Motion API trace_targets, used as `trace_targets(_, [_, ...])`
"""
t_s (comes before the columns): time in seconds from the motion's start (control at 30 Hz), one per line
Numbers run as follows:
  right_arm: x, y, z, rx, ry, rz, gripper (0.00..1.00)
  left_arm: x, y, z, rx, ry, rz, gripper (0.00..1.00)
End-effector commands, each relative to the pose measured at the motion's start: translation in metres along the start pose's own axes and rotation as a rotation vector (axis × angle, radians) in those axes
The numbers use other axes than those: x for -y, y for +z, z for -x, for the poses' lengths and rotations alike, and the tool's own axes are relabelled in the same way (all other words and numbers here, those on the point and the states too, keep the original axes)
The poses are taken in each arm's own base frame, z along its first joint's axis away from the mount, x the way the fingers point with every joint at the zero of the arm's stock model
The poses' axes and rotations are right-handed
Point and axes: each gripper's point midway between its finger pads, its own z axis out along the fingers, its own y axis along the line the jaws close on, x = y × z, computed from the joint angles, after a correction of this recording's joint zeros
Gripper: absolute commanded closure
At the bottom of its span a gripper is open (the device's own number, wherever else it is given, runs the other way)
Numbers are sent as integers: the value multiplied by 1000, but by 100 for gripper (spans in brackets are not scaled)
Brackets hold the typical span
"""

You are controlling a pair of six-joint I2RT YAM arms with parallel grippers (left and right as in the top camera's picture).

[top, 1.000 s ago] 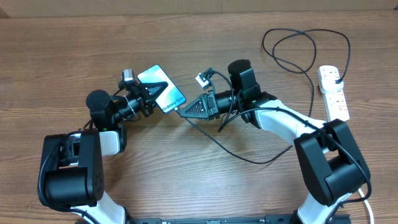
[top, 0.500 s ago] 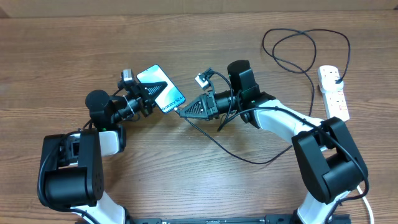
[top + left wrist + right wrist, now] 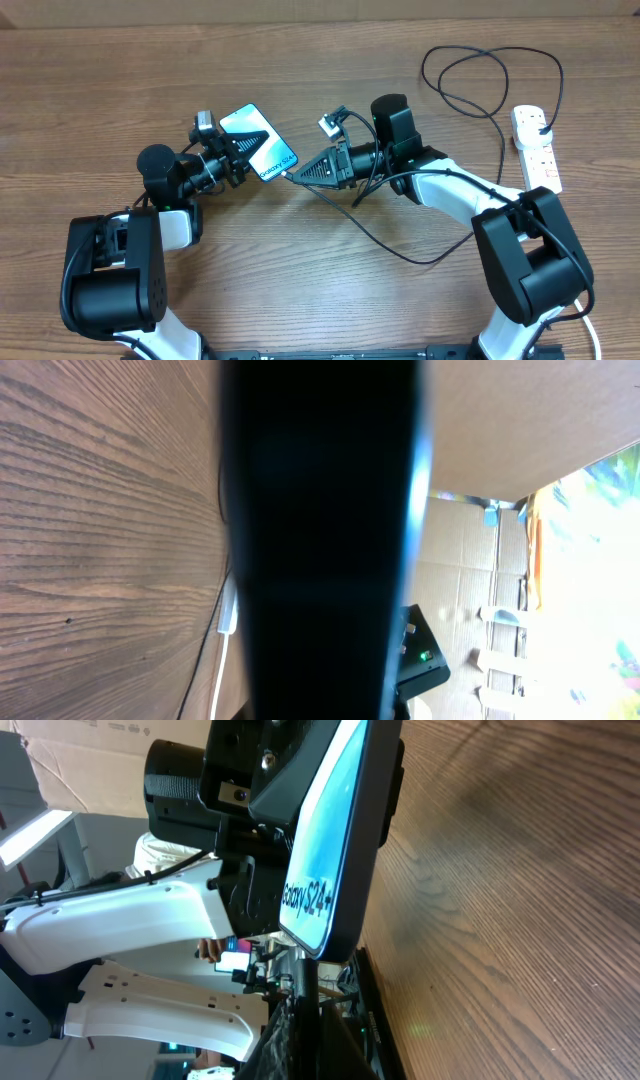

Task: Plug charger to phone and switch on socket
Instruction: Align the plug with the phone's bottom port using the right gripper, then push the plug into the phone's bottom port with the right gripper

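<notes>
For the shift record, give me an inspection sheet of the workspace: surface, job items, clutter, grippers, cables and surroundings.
Surface: wooden table, brown grain.
Job's things: phone lit, tilted in the left gripper; charger runs between phone and power strip; power strip at far right, switch state unclear.
Clutter: nothing seen.
Grippers: left gripper shut on the phone; right gripper shut on the charger tip at the phone's end, seating unclear.
Cables: charger slack, looped on the table.
Surroundings: cardboard beyond the table.

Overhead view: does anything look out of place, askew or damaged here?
Nothing is damaged or spilled. Only the phone sits askew, gripped in the left pincer, and the charger cable lies in loose loops near the socket.
</notes>
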Motion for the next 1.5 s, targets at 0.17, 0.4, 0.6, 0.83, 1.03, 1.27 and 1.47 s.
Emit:
trace_targets(0.17, [14, -3, 6, 36, 36, -31, 96, 15, 2, -5, -40, 54, -22, 96])
trace_targets(0.4, [8, 0, 9, 41, 31, -18, 96, 16, 2, -2, -22, 54, -24, 95])
trace_targets(0.6, [9, 9, 10, 54, 35, -37, 96, 16, 4, 0, -2, 53, -26, 95])
trace_targets(0.83, [13, 21, 10, 76, 33, -76, 96, 16, 10, -3, 2, 40, -26, 96])
trace_targets(1.03, [13, 22, 13, 88, 40, -81, 96, 16, 11, -4, -3, 41, -26, 96])
trace_targets(1.27, [8, 22, 7, 52, 41, -52, 96, 17, 8, 2, 26, 42, -29, 95])
trace_targets(1.47, [7, 18, 7, 47, 42, -41, 96, 18, -3, 18, 86, 44, -35, 95])
